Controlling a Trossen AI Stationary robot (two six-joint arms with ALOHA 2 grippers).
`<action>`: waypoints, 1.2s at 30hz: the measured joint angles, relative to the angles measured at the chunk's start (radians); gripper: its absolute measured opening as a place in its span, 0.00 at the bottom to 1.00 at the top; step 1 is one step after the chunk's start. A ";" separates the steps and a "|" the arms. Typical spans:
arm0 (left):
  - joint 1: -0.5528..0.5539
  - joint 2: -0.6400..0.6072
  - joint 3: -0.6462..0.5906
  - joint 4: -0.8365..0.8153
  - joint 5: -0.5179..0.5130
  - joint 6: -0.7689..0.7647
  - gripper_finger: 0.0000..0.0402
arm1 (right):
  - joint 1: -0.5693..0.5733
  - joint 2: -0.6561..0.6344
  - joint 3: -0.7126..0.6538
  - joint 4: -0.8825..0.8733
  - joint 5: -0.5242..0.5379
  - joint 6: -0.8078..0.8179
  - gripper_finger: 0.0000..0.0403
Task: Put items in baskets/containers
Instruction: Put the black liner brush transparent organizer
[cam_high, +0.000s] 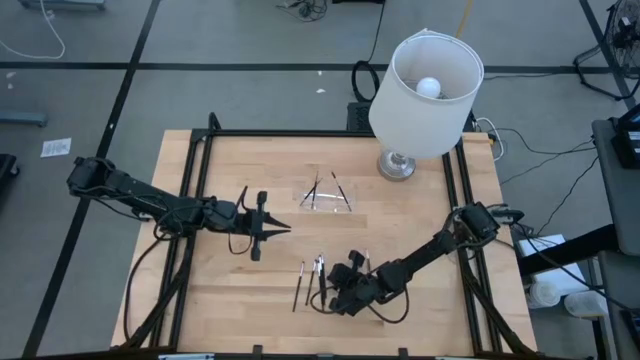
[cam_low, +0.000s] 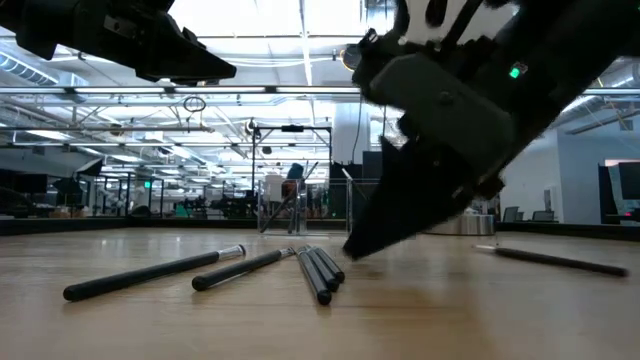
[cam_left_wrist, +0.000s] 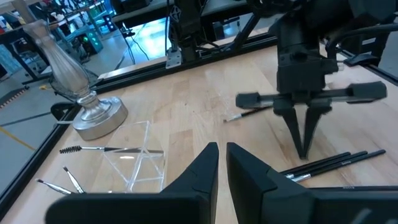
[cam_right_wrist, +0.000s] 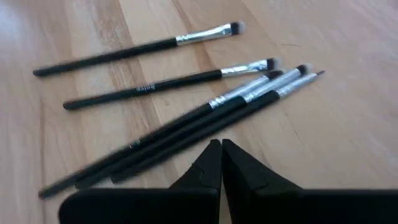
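Note:
Several thin black makeup brushes (cam_high: 312, 282) with silvery ferrules lie flat on the wooden table; the right wrist view shows them (cam_right_wrist: 186, 124) fanned out just past my fingers. My right gripper (cam_high: 330, 295) is shut and points down, its tip (cam_low: 352, 248) close beside the brushes and low over the table. One more brush (cam_left_wrist: 249, 114) lies apart behind it. The clear plastic tray (cam_high: 327, 197) sits mid-table with a few brushes (cam_left_wrist: 93, 149) in it. My left gripper (cam_high: 280, 228) hangs slightly open in the air, left of the tray, and holds nothing.
A white-shaded lamp (cam_high: 425, 95) stands on its glass base (cam_left_wrist: 93, 115) at the table's far right, behind the tray. Black rails (cam_high: 195, 190) run along the left and right sides of the table. Bare wood lies between the tray and the brushes.

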 joint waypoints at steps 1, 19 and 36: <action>0.000 0.000 0.000 0.000 0.000 0.000 0.10 | 0.007 -0.016 0.013 -0.047 0.010 -0.004 0.00; 0.000 0.000 0.000 -0.010 0.001 -0.033 0.10 | 0.296 -0.128 0.155 -1.356 -0.195 1.275 0.00; 0.000 0.000 0.000 -0.002 0.000 -0.018 0.10 | 0.266 -0.132 -0.133 -1.051 -0.330 1.225 0.00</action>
